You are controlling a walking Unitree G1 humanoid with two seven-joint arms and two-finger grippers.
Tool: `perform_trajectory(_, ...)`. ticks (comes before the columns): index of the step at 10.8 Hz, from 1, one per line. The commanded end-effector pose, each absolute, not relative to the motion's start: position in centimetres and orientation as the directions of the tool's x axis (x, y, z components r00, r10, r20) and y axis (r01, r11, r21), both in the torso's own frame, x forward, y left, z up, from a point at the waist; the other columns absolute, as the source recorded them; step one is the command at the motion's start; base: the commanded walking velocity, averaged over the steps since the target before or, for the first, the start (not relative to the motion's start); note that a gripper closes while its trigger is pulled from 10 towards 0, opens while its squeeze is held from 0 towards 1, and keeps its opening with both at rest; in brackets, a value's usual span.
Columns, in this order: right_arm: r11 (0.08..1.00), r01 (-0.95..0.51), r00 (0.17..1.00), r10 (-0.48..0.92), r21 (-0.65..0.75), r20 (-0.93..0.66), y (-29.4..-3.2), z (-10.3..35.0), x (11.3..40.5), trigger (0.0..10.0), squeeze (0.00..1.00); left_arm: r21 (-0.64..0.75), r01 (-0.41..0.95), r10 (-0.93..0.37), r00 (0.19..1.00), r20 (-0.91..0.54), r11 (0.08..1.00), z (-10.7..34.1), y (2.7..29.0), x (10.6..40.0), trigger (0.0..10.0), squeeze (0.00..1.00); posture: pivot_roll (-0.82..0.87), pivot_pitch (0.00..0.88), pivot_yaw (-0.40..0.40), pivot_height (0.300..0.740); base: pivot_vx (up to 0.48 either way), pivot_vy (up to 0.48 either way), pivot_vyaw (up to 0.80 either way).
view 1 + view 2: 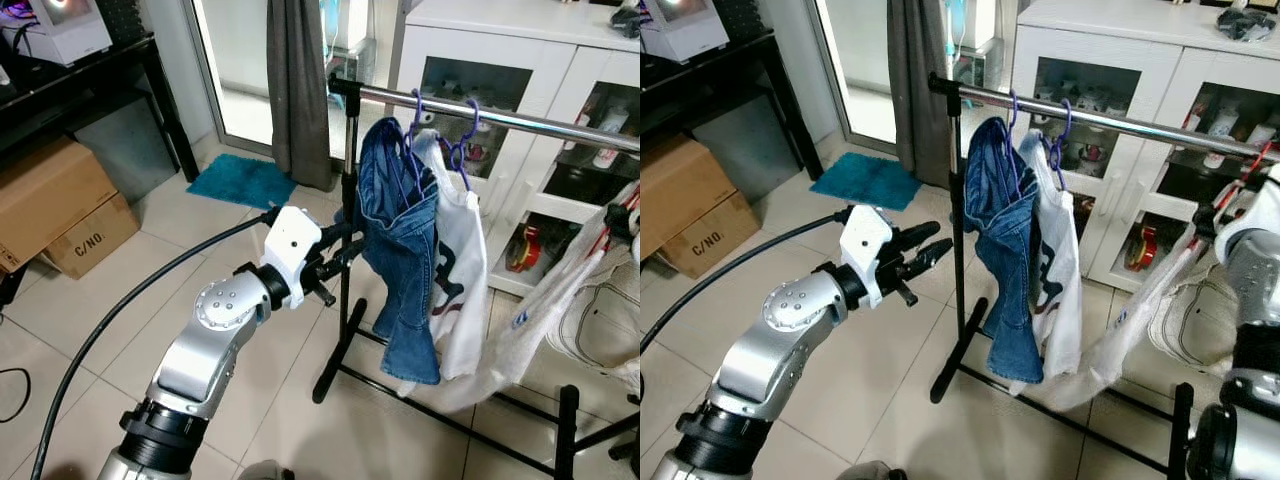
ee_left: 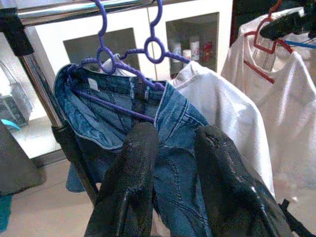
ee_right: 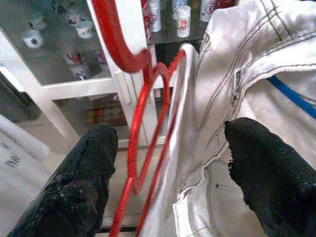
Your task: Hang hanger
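A silver rail (image 1: 520,118) on a black stand carries two purple hangers (image 1: 415,110). One holds blue jeans (image 1: 400,250), the other a white shirt (image 1: 460,260). My left gripper (image 1: 340,255) is open just left of the jeans, at the stand's post, and holds nothing. Its fingers (image 2: 133,163) point at the denim. Further right, a red hanger (image 3: 148,98) with a white garment (image 1: 560,310) sits between the wide-open fingers of my right gripper (image 3: 173,138). I cannot tell whether its hook rests on the rail.
A white glass-door cabinet (image 1: 500,40) stands behind the rack. The rack's black base bars (image 1: 440,400) cross the tiled floor. Cardboard boxes (image 1: 50,200) sit under a black table at the left, with a teal mat (image 1: 240,180) and a grey curtain (image 1: 300,90) behind.
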State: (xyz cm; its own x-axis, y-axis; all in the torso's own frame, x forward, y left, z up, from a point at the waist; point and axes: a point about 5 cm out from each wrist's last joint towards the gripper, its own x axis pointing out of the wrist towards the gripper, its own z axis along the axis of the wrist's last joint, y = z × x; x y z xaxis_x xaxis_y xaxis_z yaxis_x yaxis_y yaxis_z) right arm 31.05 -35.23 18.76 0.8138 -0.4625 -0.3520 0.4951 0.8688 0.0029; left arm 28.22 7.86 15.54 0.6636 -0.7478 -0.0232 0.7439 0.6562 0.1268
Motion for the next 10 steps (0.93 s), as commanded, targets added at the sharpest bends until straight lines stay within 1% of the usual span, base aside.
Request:
perform_trajectory(1, 0.862, 0.506, 0.805, -0.458, 0.035, -0.377, -35.0, 19.0, 31.0, 10.0, 0.00, 0.135, 0.734, -0.739, 0.674, -0.023, 0.665, 15.5, 8.1, 28.3, 10.0, 0.00, 0.07, 0.000, 0.053, 0.740, 0.000, 0.000, 0.00)
perform_trajectory(2, 0.849, 0.523, 0.786, -0.443, 0.081, -0.430, -34.9, 18.8, 31.4, 10.0, 0.00, 0.136, 0.733, -0.738, 0.675, -0.023, 0.666, 15.5, 8.1, 28.3, 10.0, 0.00, 0.07, 0.000, 0.049, 0.740, 0.000, 0.000, 0.00)
perform_trajectory(4, 0.832, 0.543, 0.763, -0.432, 0.113, -0.481, -34.3, 18.7, 32.3, 10.0, 0.00, 0.140, 0.730, -0.735, 0.678, -0.022, 0.669, 15.5, 8.2, 28.3, 10.0, 0.00, 0.07, 0.000, 0.038, 0.740, 0.000, 0.000, 0.00)
perform_trajectory(6, 0.822, 0.555, 0.753, -0.432, 0.127, -0.496, -34.1, 18.3, 33.1, 10.0, 0.00, 0.161, 0.732, -0.738, 0.674, -0.031, 0.662, 15.4, 8.1, 28.2, 10.0, 0.00, 0.08, 0.000, 0.031, 0.740, 0.000, 0.000, 0.00)
perform_trajectory(7, 0.819, 0.559, 0.750, -0.435, 0.127, -0.498, -34.0, 18.2, 33.3, 9.7, 0.00, 0.171, 0.739, -0.745, 0.666, -0.039, 0.652, 15.3, 8.1, 28.1, 10.0, 0.00, 0.08, 0.000, 0.027, 0.740, 0.000, 0.000, 0.00)
perform_trajectory(8, 0.814, 0.567, 0.744, -0.439, 0.127, -0.504, -34.0, 18.2, 33.6, 4.7, 0.00, 0.142, 0.770, -0.775, 0.632, -0.029, 0.622, 15.5, 7.8, 27.8, 10.0, 0.00, 0.08, 0.000, 0.023, 0.740, 0.000, 0.000, 0.00)
perform_trajectory(9, 0.809, 0.574, 0.740, -0.445, 0.129, -0.504, -34.0, 18.2, 33.7, 3.2, 0.00, 0.114, 0.831, -0.838, 0.546, 0.013, 0.544, 16.0, 7.2, 26.9, 10.0, 0.00, 0.08, 0.000, 0.023, 0.740, 0.000, 0.000, 0.00)
perform_trajectory(10, 0.805, 0.580, 0.737, -0.453, 0.125, -0.502, -34.0, 18.3, 33.8, 2.2, 0.00, 0.104, 0.854, -0.860, 0.510, 0.020, 0.509, 16.2, 6.9, 26.5, 10.0, 0.00, 0.08, 0.000, 0.025, 0.740, 0.000, 0.000, 0.00)
